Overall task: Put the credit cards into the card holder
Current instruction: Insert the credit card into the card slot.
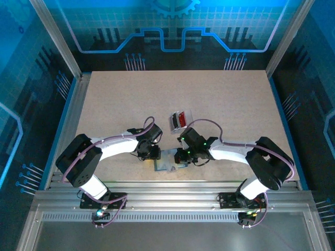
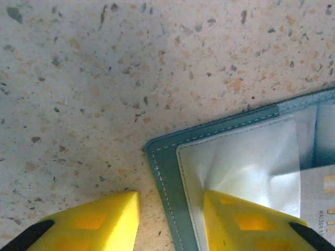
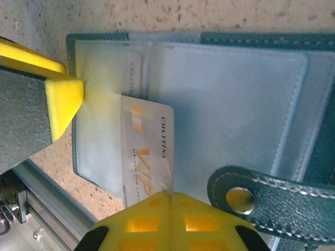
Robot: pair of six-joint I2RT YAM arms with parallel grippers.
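right gripper jaws clamped on silver card, card partly under the open card holder sleeve. left gripper jaws apart, straddling holder's corner on the table.

Left pincer agape, right pincer pinched.

I see the card holder in slate teal-blue with pale stitching along the edge; lining and sleeves are milky light grey. Strap tab is the same teal, snap brass. Silver-grey card has gold-orange lettering and small dark print. Left gripper fingers and right gripper fingers are bright yellow, orange in the recesses. Table is beige, flecked dark and orange. Red cards carry a dark mark. Arms are white with black joints, cables purple.
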